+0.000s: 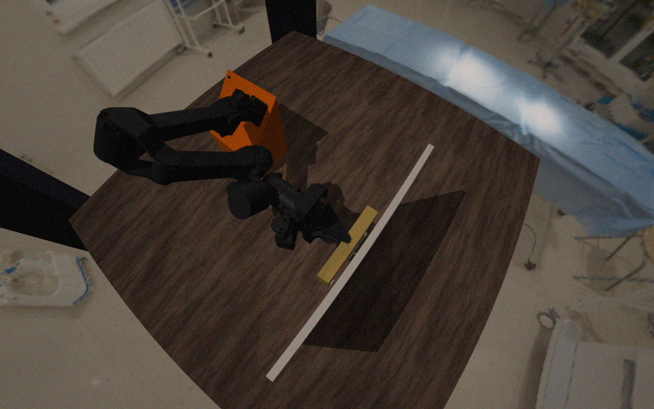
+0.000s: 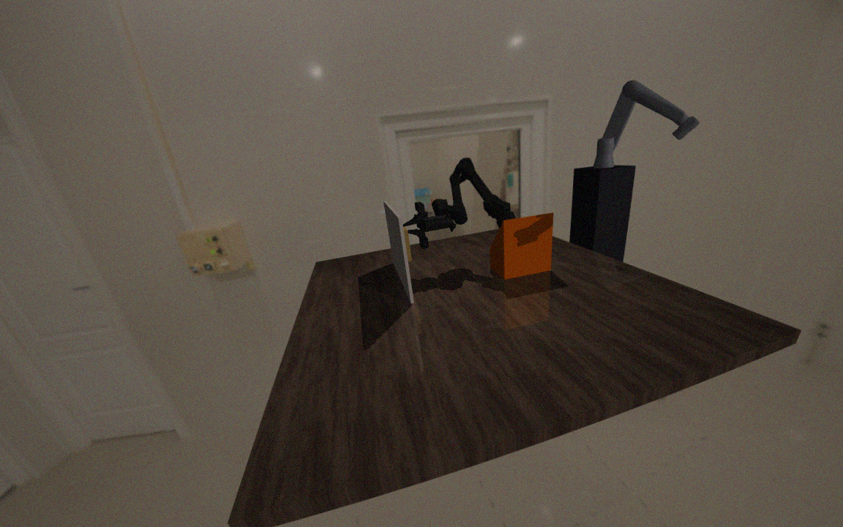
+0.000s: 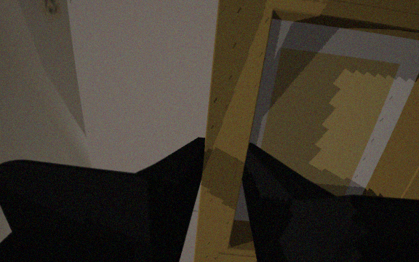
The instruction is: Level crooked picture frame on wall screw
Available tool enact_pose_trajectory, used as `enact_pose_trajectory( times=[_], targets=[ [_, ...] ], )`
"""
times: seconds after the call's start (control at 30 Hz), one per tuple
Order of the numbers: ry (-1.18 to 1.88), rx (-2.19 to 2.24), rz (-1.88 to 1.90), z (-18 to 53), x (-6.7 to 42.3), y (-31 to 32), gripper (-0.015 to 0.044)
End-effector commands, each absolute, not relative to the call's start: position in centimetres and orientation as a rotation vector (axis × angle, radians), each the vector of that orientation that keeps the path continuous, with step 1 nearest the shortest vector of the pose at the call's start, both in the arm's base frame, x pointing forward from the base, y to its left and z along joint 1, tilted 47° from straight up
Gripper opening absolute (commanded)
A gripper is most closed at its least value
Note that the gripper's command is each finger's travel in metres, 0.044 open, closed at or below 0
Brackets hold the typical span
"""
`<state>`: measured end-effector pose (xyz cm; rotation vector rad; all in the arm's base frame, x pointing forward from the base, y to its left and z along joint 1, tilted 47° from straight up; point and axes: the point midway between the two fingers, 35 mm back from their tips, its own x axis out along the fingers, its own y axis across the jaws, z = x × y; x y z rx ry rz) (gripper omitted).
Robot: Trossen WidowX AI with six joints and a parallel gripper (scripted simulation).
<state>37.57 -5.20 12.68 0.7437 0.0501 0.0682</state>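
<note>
Gripper (image 3: 224, 171) pinched on picture frame (image 3: 231, 91) side rail, seen plainly only in wrist view; from top, merely a yellow edge against wall panel (image 1: 405, 178).

In the exterior view the white panel (image 2: 398, 252) hides nearly all of the picture frame (image 2: 407, 244); only a thin yellow sliver shows past its edge, too small to judge tilt. The screw and the notched strip cannot be seen in any view. In the wrist view the frame's right and upper parts run off the picture, and the pincer (image 3: 224, 175) covers its lower rail.
</note>
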Motion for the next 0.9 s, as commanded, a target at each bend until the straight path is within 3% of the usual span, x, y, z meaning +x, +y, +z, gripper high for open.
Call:
enact_pose_trajectory(
  times=[0.0, 0.2, 0.37, 0.6, 0.87],
  targets=[
    [0.05, 0.741, 0.068, 12.7, 37.6, -5.2, 0.0105],
    [0.05, 0.741, 0.068, 12.7, 37.6, -5.2, 0.026],
    [0.05, 0.727, 0.068, 12.8, 36.6, -5.5, 0.026],
    [0.049, 0.596, 0.07, 12.5, 27.8, -6.3, 0.026],
    [0.056, 0.594, 0.061, 13.3, 28.9, -5.3, 0.026]
  ],
)
